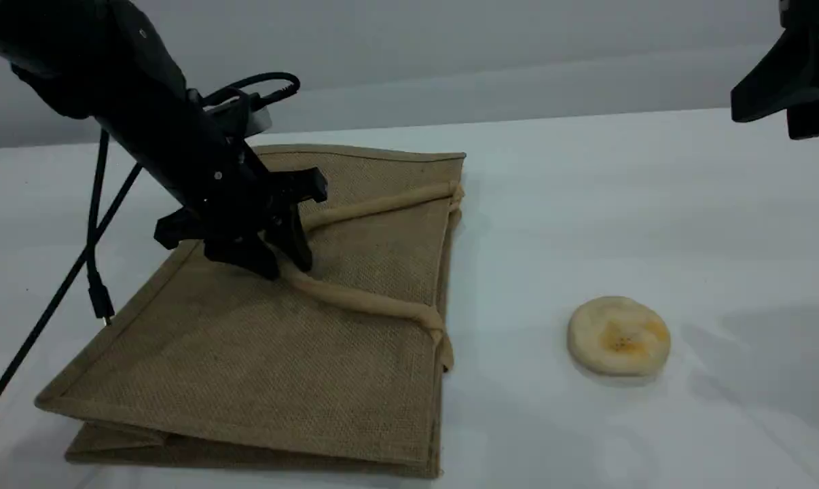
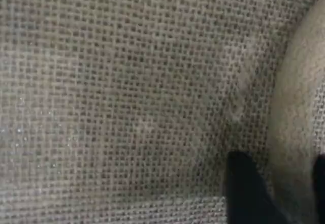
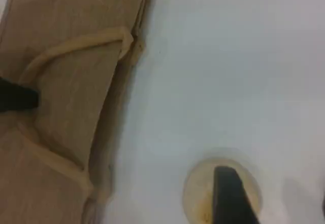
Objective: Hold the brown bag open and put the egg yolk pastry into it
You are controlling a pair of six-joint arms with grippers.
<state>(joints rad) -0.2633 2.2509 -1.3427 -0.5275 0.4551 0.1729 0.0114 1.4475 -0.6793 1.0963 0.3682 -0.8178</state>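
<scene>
Brown bag (image 1: 246,353): tan-brown, coarse open woven grid all over, edges trimmed in a slightly darker brown band. Loop handle (image 1: 375,303) under the left gripper (image 1: 288,266): plain pale beige, smooth, no weave pattern. Left gripper matte black, black cable (image 1: 97,224) behind it. Egg yolk pastry (image 1: 619,335), well off to that claw's right: pale cream with a blotchy yellow-orange patch on top. Table (image 1: 654,204): plain white. Wall (image 1: 450,47) behind: flat grey. Right gripper (image 3: 231,198) fingertip: black, high up, off to the pastry's right.
</scene>
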